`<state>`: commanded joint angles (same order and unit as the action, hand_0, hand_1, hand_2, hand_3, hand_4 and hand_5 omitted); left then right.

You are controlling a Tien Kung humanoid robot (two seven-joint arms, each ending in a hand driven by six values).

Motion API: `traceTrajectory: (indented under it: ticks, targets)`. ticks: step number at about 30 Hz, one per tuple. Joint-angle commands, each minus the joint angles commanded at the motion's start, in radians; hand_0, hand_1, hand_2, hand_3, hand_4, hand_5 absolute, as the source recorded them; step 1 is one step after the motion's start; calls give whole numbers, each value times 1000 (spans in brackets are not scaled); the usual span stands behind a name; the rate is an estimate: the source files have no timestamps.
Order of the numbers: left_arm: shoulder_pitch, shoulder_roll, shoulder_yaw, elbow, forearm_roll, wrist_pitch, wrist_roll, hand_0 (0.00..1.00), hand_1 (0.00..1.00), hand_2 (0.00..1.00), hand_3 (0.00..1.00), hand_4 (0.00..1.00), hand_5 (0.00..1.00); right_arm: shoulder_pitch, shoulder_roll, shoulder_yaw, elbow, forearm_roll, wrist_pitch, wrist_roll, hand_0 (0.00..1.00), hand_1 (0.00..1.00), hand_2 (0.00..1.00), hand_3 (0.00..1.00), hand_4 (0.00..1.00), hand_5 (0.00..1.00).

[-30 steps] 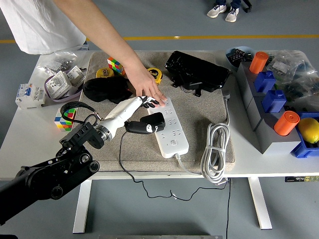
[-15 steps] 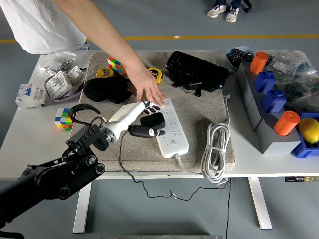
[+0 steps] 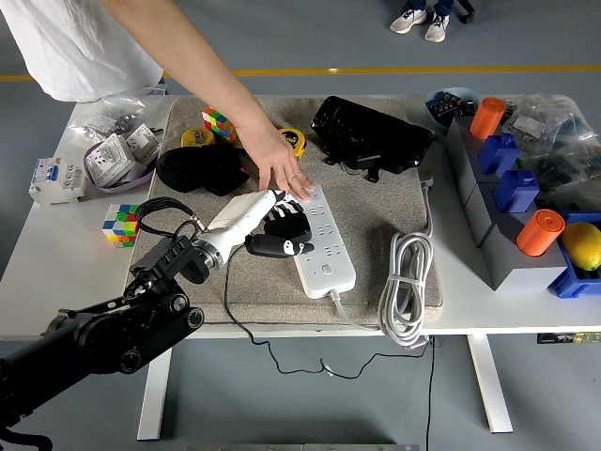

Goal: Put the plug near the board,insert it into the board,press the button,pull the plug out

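Left hand (image 3: 266,225) grips the plug (image 3: 286,225) beside the board (image 3: 322,240)

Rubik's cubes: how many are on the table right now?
2. One multicoloured Rubik's cube sits at the left table edge; the other lies at the far side, beside the person's forearm. More may be hidden.

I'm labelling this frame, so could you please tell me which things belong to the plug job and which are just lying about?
In use: left hand, black plug, white power strip, person's hand steadying it.

Lying about: Rubik's cubes, tape measure, black case, coiled cable, orange cylinders, lemon.
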<state>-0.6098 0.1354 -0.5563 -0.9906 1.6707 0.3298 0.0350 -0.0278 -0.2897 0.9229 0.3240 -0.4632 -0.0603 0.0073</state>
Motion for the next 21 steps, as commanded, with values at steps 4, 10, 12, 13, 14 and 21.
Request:
traceTrajectory:
  ticks: [4,10,12,13,14,21]
  targets:
    - [-6,-6,5,13,13,6,1,417,519,532,566,899,307,0,0,3,1,-3,0,0,673,686,680,583,998,569]
    - [-15,-15,16,31,27,26,-5,364,478,527,557,840,184,-2,2,7,3,-9,-1,-1,673,686,680,583,998,567]
    - [-19,-17,19,38,33,33,-7,315,456,505,547,814,78,-1,2,8,4,-11,-1,-1,672,685,680,583,998,566]
    - [-20,-18,19,40,34,35,-8,315,456,505,547,814,78,-1,2,8,4,-12,-1,-1,672,685,680,583,998,566]
    - [-21,-20,21,43,38,41,-10,315,456,505,547,814,78,-1,2,10,4,-12,-1,-1,672,685,680,583,998,566]
    - [-21,-22,29,45,38,78,-23,261,377,434,544,788,18,-4,3,14,4,-12,-1,-1,672,685,679,583,998,564]
